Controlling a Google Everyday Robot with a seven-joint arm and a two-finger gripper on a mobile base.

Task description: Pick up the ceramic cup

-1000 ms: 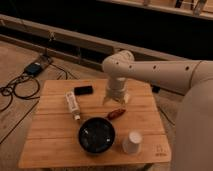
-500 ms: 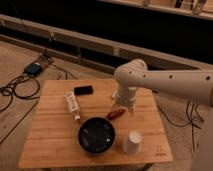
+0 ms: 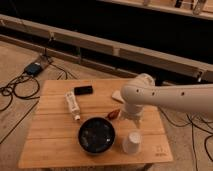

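The ceramic cup point(image 3: 132, 142) is small, plain white and tapered, and it stands upside down near the front right of the wooden table point(image 3: 50, 142). My gripper point(image 3: 131, 118) hangs downward from the white arm point(image 3: 170, 97), just behind and above the cup and not touching it. The round black bowl point(image 3: 96, 135) sits to the cup's left.
A white tube point(image 3: 72, 105) and a small black object point(image 3: 83, 90) lie at the back left of the table. A small red item point(image 3: 114, 114) lies behind the bowl. A flat white block point(image 3: 118, 95) is partly hidden by the arm. Cables and a blue device point(image 3: 35, 67) lie on the floor to the left.
The arm has swung right and toward the table's front, bringing the gripper closer to the cup. The objects on the table have not moved.
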